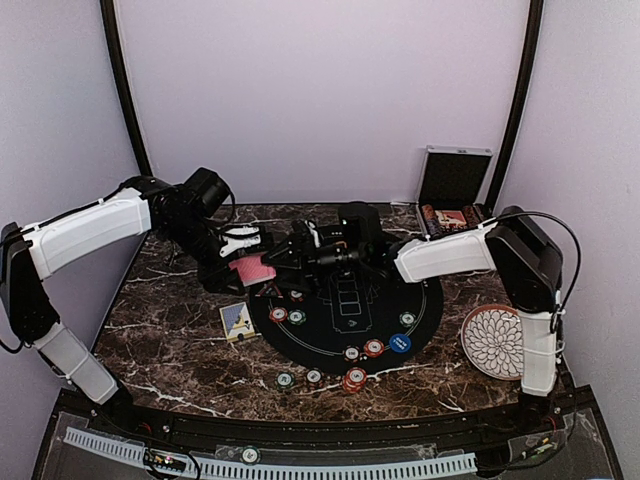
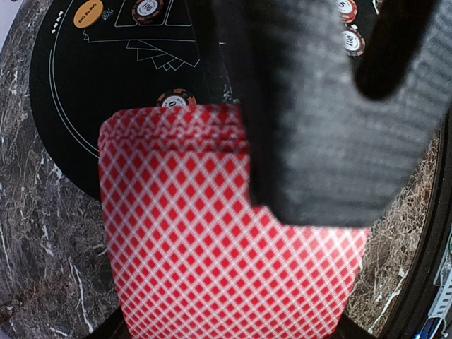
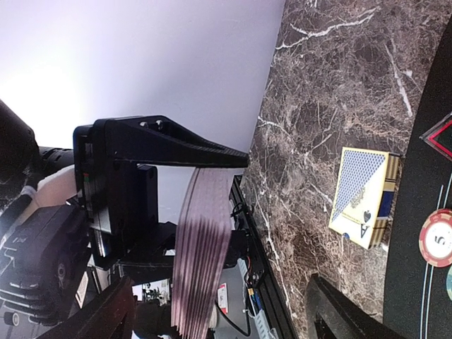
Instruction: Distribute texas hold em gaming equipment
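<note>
My left gripper (image 1: 238,262) is shut on a deck of red-backed playing cards (image 1: 252,271), held above the left rim of the black round mat (image 1: 425,300). The deck (image 2: 212,240) fills the left wrist view, with a black finger (image 2: 332,106) of the right gripper over its upper right corner. In the right wrist view the deck (image 3: 205,247) shows edge-on between my right gripper's (image 3: 222,314) spread fingers. That gripper stands open around the deck. Striped poker chips (image 1: 354,379) lie on and around the mat, with a blue button (image 1: 400,343) and an orange button (image 2: 88,13).
A blue-backed card box (image 1: 236,320) lies on the marble left of the mat. A white patterned plate (image 1: 493,340) sits at the right edge. The silver case (image 1: 455,180) stands open at the back right, against the wall.
</note>
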Motion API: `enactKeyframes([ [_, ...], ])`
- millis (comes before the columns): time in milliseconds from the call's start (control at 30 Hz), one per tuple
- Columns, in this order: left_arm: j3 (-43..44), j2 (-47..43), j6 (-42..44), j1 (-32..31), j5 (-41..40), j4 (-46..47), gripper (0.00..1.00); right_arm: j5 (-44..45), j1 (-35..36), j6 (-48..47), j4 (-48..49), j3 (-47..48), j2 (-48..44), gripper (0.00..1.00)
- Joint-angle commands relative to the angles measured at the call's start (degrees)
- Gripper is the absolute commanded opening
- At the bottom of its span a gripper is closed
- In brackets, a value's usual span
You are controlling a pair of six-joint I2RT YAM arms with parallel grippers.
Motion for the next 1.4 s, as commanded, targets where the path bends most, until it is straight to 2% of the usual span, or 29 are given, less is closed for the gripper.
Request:
enactKeyframes([
  [0,2.4,-0.3,-0.5,-0.5,0.6,-0.7,0.07,-1.8,0.7,2.5,5.2,2.6,2.0,0.81],
  [267,2.5,0.0,0.0,-0.6,-0.2,-1.0,0.06,-4.6,1.7,7.3,10.2,6.8,6.1,0.76],
  [433,2.8,0.2,0.1,-0.7,-0.4,-0.8,0.06,-6.4,2.0,10.7,14.0,8.2,8.5,0.68],
  [633,2.9,0.6,0.1,-0.7,-0.9,-0.5,0.07,-6.7,2.0,12.1,15.9,7.8,9.0,0.48],
  [833,2.8,0.6,0.3,-0.7,-0.8,-0.5,0.1,-6.1,1.7,12.7,16.7,6.9,8.9,0.24],
  [900,2.7,0.6,0.4,-0.7,-0.8,-0.7,0.17,-5.7,1.6,12.9,17.0,6.5,8.9,0.2],
  [933,2.6,0.6,0.5,-0.7,-0.8,-0.7,0.23,-5.6,1.5,13.0,17.1,6.4,9.0,0.19],
  [1000,2.5,0.3,0.4,-0.7,-0.8,-0.8,0.51,-5.6,1.6,13.3,17.6,6.6,9.2,0.14],
  [1033,2.3,0.0,0.5,-0.7,-0.7,-0.8,0.76,-5.6,1.6,13.6,18.0,6.6,9.2,0.13],
  [1100,1.6,-0.7,0.6,-0.8,0.0,-0.4,0.96,-5.6,1.6,14.4,19.0,6.3,9.4,0.11],
  [1267,0.8,-1.0,0.7,-0.8,1.5,0.2,0.99,-6.0,1.8,19.6,26.3,5.4,10.3,0.1],
  [1367,0.3,-1.4,1.5,-0.8,2.8,1.8,0.99,-6.4,2.1,20.2,27.2,5.6,10.5,0.1],
])
